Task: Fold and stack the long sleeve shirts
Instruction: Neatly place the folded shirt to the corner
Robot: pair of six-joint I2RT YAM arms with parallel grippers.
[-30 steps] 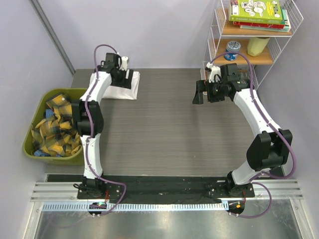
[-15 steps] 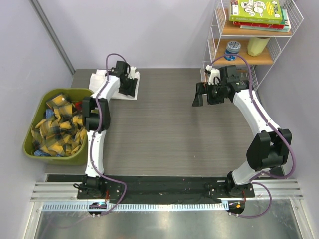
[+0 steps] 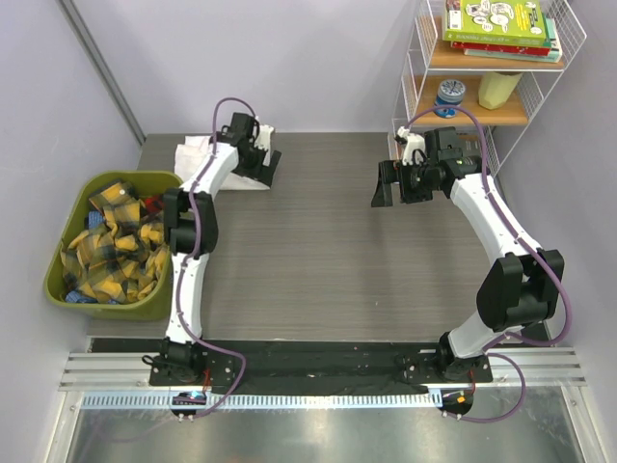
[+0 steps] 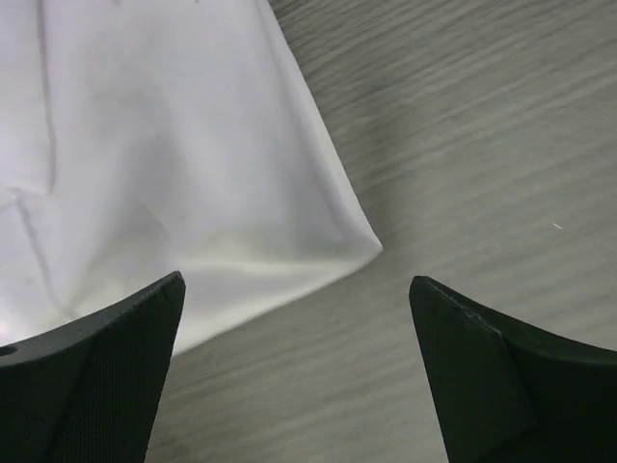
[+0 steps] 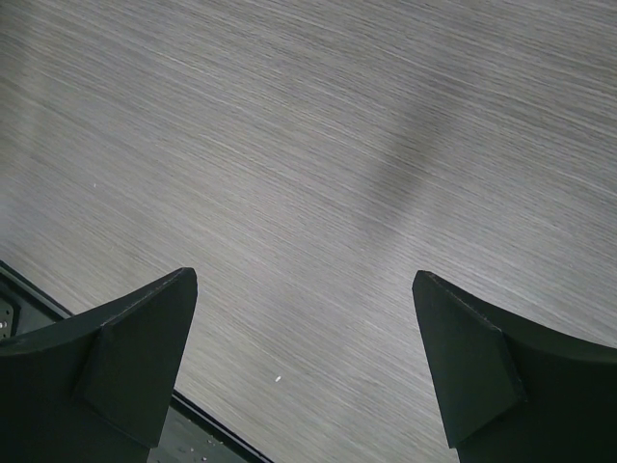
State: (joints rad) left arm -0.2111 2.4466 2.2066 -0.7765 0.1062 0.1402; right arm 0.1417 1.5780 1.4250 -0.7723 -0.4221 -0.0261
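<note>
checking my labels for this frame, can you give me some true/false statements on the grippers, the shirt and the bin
1. The left gripper is shut on the white shirt. False: its jaws stand open over the shirt's corner, gripping nothing.
2. The right gripper is open over bare table. True.
3. The plaid cloths lie in the green bin. True.
4. The white shirt lies in the middle of the table. False: it lies at the far left corner.
</note>
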